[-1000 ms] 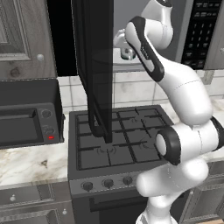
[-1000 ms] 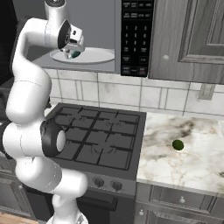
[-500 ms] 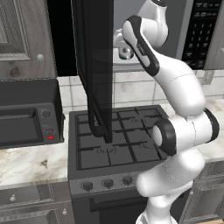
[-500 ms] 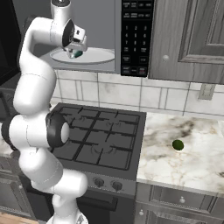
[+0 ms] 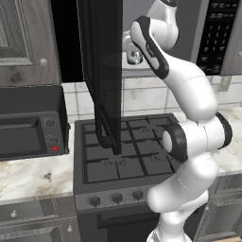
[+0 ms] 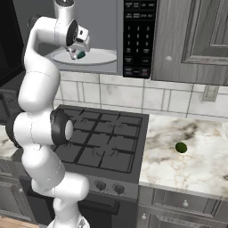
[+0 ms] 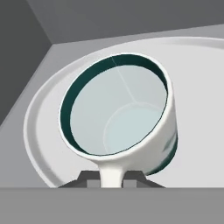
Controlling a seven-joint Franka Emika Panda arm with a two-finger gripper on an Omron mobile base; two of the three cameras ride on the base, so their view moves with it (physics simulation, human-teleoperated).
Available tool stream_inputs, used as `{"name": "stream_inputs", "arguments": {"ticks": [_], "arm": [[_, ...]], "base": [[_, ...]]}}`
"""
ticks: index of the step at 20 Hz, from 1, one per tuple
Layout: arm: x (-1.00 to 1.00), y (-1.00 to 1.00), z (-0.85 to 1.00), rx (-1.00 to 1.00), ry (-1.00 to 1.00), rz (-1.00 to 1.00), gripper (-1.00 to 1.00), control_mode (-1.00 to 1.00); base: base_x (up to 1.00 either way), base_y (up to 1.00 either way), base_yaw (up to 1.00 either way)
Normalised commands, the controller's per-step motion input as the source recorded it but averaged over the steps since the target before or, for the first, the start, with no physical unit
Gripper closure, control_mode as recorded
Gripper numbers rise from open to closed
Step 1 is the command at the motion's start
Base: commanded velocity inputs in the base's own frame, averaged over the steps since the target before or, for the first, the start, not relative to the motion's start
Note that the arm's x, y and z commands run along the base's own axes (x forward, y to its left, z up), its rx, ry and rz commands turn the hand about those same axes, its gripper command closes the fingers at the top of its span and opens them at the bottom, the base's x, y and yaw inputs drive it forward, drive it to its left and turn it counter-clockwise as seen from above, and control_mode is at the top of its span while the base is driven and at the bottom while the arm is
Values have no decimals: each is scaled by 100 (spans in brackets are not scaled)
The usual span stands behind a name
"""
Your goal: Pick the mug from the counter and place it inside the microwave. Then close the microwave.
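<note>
Microwave (image 6: pixel 111 44) interior, seen with the door (image 5: pixel 101 71) swung fully open toward the near side above the stove (image 5: pixel 127 158). Inside the cavity, the white round plate (image 7: pixel 48 109) is seen, and the mug (image 7: pixel 120 116) is held over it, tilted so that its pale inner wall and teal rim face the hand camera. The gripper (image 6: pixel 76 52) is clenched on the mug's handle, which passes down between the two fingertips (image 7: pixel 89 177) in the hand view. Whether the mug's base touches the plate cannot be told. In the right base view the mug is reduced to a small teal patch just beside the hand, and in the left base view it is partly hidden behind the arm and the door edge. The black button panel (image 6: pixel 139 35) lies to the right of the cavity. On the counter (image 6: pixel 196 151), right of the stove, a small dark green round object (image 6: pixel 181 147) is seen. A black toaster oven (image 5: pixel 28 123) stands left of the stove, cut off by the picture's edge.
</note>
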Motion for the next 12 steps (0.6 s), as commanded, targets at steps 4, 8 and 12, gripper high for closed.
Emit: {"name": "stream_inputs", "arguments": {"ticks": [4, 8, 12], "arm": [[16, 1, -6, 0, 0, 0, 100, -100], [0, 0, 0, 0, 0, 0, 100, -100], [0, 0, 0, 0, 0, 0, -100, -100]], "base": [[0, 0, 0], [0, 0, 0], [0, 0, 0]]}}
